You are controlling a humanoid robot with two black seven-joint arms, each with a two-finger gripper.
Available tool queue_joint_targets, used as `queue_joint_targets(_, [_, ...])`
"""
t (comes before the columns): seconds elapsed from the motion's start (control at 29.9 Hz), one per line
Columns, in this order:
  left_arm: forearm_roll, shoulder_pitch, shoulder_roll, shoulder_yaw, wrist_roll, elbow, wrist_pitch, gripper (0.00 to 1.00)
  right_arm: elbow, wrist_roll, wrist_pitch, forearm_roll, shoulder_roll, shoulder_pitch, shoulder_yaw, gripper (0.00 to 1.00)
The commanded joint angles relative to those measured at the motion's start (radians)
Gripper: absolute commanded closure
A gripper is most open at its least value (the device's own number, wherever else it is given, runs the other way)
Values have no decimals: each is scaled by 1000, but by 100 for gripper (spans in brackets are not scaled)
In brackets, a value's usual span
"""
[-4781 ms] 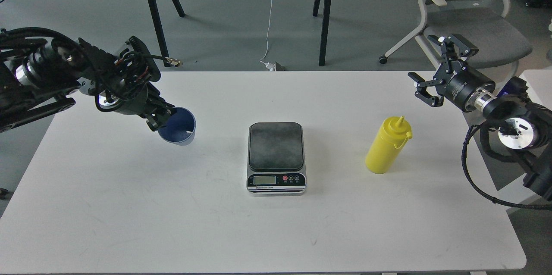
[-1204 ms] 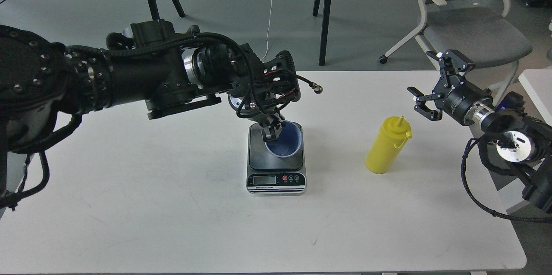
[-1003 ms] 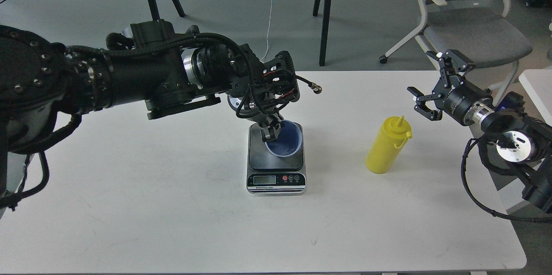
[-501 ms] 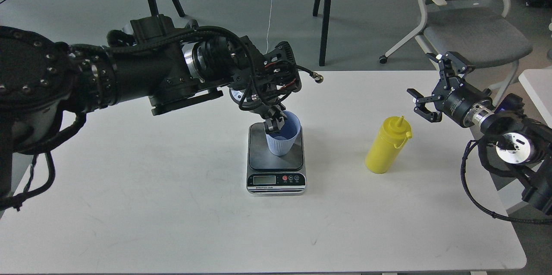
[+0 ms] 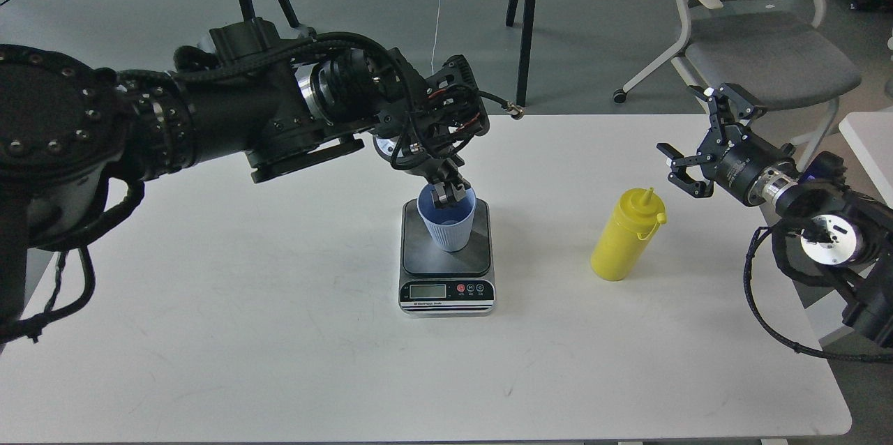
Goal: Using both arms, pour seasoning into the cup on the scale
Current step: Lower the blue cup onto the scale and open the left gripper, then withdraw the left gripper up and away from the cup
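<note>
The light blue ribbed cup (image 5: pixel 447 227) stands upright on the dark platform of the scale (image 5: pixel 423 258) at the table's middle. My left gripper (image 5: pixel 445 195) reaches in from the left and is shut on the cup's far rim, one finger inside it. The yellow squeeze bottle (image 5: pixel 624 239) stands upright on the table to the right of the scale, nozzle up, with its small cap hanging at the side. My right gripper (image 5: pixel 698 134) is open and empty, above and to the right of the bottle, clear of it.
The white table (image 5: pixel 209 305) holds only the scale, cup and bottle. A grey office chair (image 5: pixel 767 47) stands behind the table's right end. Black table legs (image 5: pixel 527 19) and a white cable stand on the floor beyond the far edge.
My left gripper carried the cup from the table's left onto the scale, then tipped it from tilted towards me to upright. My right gripper moved only slightly, staying open.
</note>
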Motion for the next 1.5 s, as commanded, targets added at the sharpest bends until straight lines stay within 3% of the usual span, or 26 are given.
queue_joint_targets(0.0, [-53, -14, 9, 0, 0, 11, -7, 61, 3, -1, 0, 0, 2, 2, 27, 1])
queue_joint_targets(0.3, [-197, -77, 43, -3, 0, 54, -9, 56, 6, -4, 0, 0, -4, 20, 38, 1])
queue_joint_targets(0.5, [-403, -108, 123, -32, 0, 55, -12, 46, 6, -2, 0, 0, -6, 34, 41, 1])
queue_joint_targets(0.8, [-786, -77, 294, -184, 0, 55, -57, 42, 6, -16, 0, 3, -27, 63, 119, 1])
queue_joint_targets(0.97, [-995, 3, 386, -351, 0, 55, -57, 28, 22, -31, 0, 78, -83, 71, 113, 1])
queue_joint_targets(1.04, [-1055, 55, 416, -416, 0, 57, -57, 24, 55, -62, 0, 171, -127, 68, 109, 0])
queue_joint_targets(1.34, [-1098, 211, 436, -631, 0, 98, -57, 15, 222, -280, 0, 451, -306, -1, 110, 1])
queue_joint_targets(1.47, [-1141, 254, 452, -651, 0, 98, -57, 13, 344, -332, 0, 558, -401, -90, 112, 1])
